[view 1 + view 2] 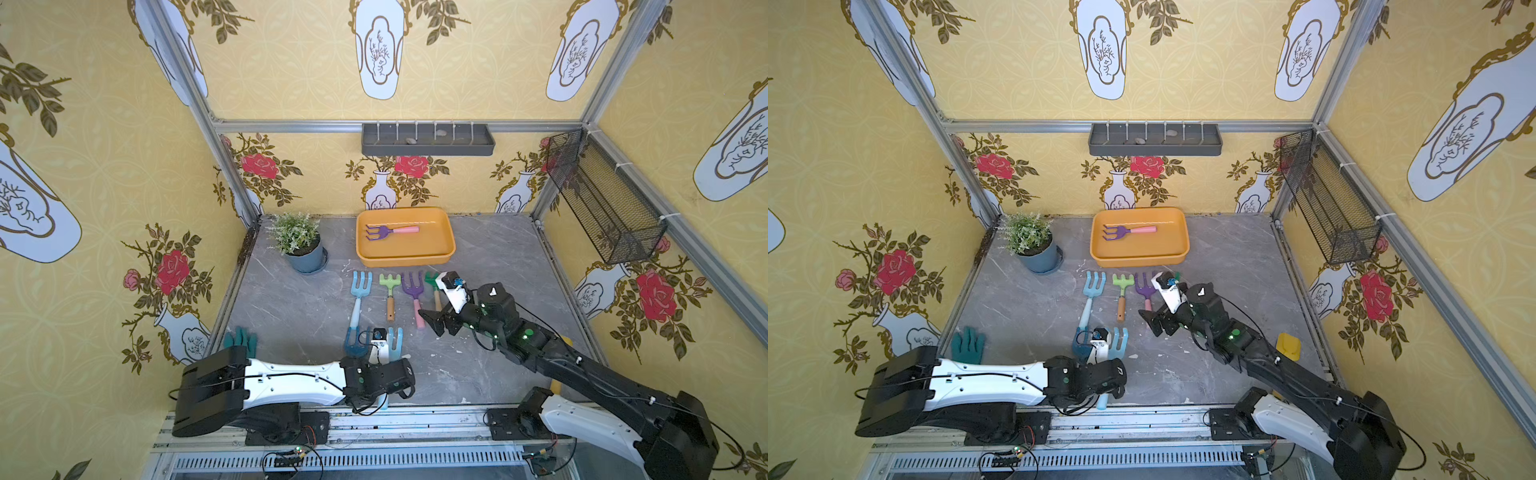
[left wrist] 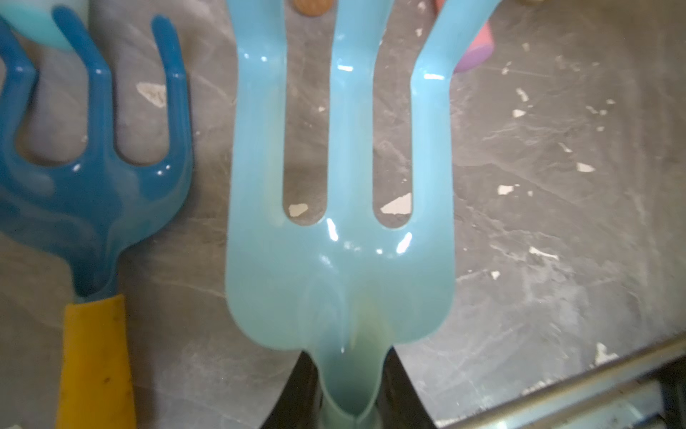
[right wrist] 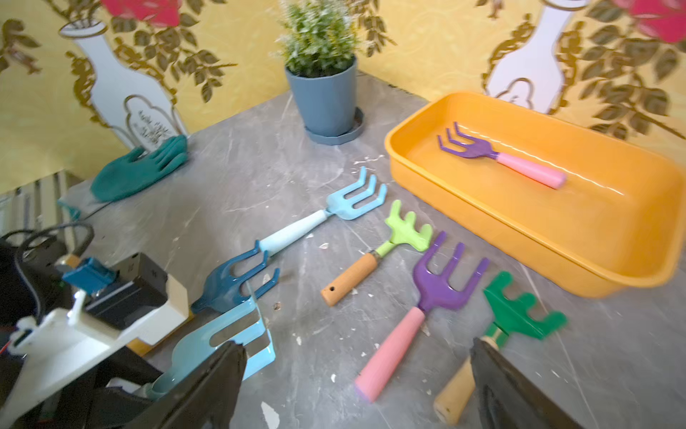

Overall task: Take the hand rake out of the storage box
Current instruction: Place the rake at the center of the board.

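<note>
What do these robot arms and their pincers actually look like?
The left arm and right arm are black with smooth white shell segments, thin black cables clipped alongside. Small green lights glow near the wrists, and each wrist carries a white camera bracket. The right gripper has two black wedge-shaped fingers; the left gripper's are black too.

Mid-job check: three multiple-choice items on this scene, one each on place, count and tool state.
1. The potted plant stands: A) in the storage box; B) on the table beside it; C) in the wire basket.
2. Rakes in the storage box: A) none; B) one; C) three.
3. The right tool is: A) open; B) shut on a rake; C) shut on the glove.
1B, its pot sits on the table; 2B, only the purple rake lies inside; 3A, the right wrist view shows its jaws wide apart.
</note>
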### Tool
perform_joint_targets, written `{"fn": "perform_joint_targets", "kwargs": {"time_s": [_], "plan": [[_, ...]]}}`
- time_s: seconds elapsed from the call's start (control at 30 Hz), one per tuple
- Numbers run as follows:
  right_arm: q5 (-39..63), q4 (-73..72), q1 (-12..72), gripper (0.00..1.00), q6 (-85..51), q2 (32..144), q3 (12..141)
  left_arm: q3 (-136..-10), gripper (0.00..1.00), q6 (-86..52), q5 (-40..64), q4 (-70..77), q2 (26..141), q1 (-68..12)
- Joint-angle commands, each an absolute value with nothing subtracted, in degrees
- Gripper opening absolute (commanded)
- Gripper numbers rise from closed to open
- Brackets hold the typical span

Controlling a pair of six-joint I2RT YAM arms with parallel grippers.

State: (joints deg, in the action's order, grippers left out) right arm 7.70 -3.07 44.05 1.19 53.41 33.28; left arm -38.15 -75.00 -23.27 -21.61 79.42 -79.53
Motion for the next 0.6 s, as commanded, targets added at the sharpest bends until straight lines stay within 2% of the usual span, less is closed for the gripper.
{"fn": "perform_joint_targets", "kwargs": {"time_s": [0.0, 0.13, 0.57], "plan": [[2.1, -3.3, 40.5, 0.98, -5.9, 49.9, 31.6, -40.6, 0.07, -79.7, -22.4, -21.4, 84.1, -79.7], [3.0, -2.0, 36.6, 0.97, -8.5, 50.1, 31.7, -43.8, 0.09, -79.3, -22.8, -23.5, 87.0, -79.4], [1.1, -0.3, 36.0, 0.97, -9.4, 52.3, 32.6, -40.7, 0.20, -74.6, -16.5, -15.9, 90.7, -72.9]]}}
